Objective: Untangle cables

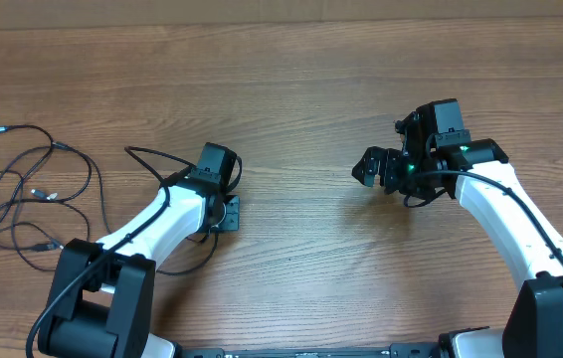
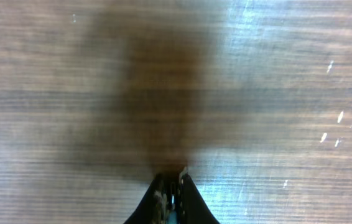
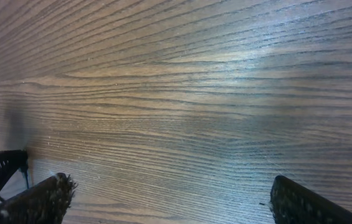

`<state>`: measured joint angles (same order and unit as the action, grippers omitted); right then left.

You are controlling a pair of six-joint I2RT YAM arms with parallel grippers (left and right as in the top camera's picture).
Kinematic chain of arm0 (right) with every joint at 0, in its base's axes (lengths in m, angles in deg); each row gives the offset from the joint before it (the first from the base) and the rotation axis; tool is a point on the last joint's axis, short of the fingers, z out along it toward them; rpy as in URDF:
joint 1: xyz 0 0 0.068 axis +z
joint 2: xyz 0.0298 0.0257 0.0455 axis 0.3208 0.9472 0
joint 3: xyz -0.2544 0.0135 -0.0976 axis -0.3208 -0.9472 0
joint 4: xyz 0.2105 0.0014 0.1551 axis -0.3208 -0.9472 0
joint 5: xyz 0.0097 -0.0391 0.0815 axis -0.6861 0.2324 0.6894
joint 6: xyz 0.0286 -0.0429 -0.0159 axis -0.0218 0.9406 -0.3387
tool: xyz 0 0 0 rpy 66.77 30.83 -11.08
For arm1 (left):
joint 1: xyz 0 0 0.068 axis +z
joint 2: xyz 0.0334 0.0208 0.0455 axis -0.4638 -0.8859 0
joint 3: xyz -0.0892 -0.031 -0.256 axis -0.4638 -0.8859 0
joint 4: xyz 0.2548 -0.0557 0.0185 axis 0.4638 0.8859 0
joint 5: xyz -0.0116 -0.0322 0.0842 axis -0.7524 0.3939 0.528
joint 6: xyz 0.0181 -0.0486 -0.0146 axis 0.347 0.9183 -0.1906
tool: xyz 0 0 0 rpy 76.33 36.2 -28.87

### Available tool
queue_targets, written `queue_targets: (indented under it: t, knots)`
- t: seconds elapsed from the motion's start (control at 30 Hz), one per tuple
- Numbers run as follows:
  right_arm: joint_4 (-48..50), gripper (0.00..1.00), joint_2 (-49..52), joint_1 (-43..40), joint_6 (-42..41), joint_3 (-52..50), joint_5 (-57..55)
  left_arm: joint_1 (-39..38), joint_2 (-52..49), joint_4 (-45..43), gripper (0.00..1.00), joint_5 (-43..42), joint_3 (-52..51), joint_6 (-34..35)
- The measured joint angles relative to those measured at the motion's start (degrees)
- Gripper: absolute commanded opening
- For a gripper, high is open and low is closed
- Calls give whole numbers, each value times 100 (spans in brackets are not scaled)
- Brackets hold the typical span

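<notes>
Overhead view: brown wood-grain surface [image 1: 301, 89], flat and matt, filling nearly the whole field. Its grain runs left to right in long, slightly wavy lines. Along the top edge lies a paler tan strip [image 1: 281, 8], set apart from the surface by a straight line; what it is cannot be told.

Left wrist view: the surface appears blurred. A dark, soft-edged patch sits at centre, and a pale bluish sheen with small bright flecks lies toward the right.

Right wrist view: the grain is sharp, drawn in fine dark lines, and is crossed by a broad band of pale sheen.
</notes>
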<state>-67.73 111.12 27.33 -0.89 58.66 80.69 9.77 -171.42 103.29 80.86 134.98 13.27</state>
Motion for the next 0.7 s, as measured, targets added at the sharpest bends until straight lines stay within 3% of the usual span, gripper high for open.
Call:
queue_targets:
  t: [0.23,0.53,0.7]
  knots:
    - [-46,100,0,0,0,0,2,879,-129,1132,4,44,1502,-4]
    - [-52,100,0,0,2,0,2,3180,-129,2343,4,855,4516,-142]
    - [-42,100,0,0,2,0,0,4616,-129,2520,4,1082,5226,-142]
